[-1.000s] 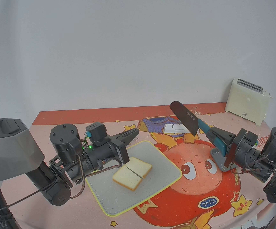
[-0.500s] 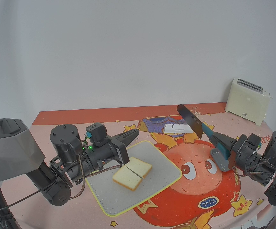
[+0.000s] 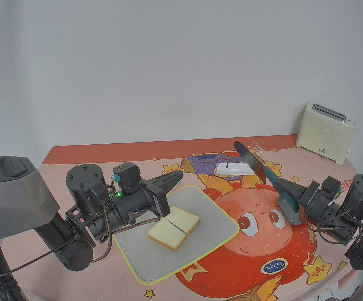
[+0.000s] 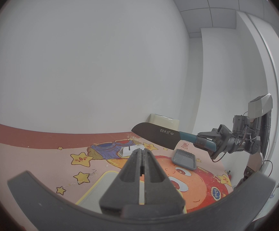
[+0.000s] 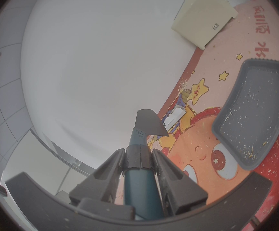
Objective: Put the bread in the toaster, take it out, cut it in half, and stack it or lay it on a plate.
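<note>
At the cutting board's (image 3: 217,220) left edge we see the left gripper (image 3: 177,174), fingers pressed together. On the board lies the bread (image 3: 174,227), scored across. Right of the board, well apart, the right gripper (image 3: 287,187) clamps the knife (image 3: 251,160), its blade bearing small print.

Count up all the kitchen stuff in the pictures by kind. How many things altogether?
Bread halves: 2
Cutting board: 1
Knife: 1
Toaster: 1
Grey tray: 1
Small white thing: 1
Total: 7
</note>
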Controlling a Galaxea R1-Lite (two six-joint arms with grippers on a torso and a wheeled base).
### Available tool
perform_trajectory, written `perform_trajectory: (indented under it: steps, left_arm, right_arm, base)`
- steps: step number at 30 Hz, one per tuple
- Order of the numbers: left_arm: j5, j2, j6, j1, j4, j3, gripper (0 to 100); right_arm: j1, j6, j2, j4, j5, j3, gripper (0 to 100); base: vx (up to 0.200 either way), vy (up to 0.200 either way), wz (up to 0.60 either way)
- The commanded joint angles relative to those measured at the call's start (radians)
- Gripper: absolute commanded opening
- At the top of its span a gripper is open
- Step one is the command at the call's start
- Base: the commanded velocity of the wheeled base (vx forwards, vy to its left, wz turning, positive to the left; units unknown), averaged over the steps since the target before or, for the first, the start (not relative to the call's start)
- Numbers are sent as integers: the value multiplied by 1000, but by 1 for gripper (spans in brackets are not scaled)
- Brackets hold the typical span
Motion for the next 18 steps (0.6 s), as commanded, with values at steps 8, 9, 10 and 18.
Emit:
perform_trajectory:
  steps: [8,9,10,18]
  left_arm:
    - [0,12,0,0,-5,1,0]
    - [0,12,0,0,-5,1,0]
    - [-1,11,0,0,-5,1,0]
    - [-1,11,0,-1,-5,1,0]
  right_arm:
    - [-3,-61,109,-6,-60,-42,0]
    - [2,-61,111,-6,-60,-43,0]
    - [4,-63,111,-4,-60,-43,0]
    - [20,-129,151,-4,-73,-46,0]
  base:
    - [0,0,0]
    - [0,0,0]
    - [0,0,0]
    - [0,0,0]
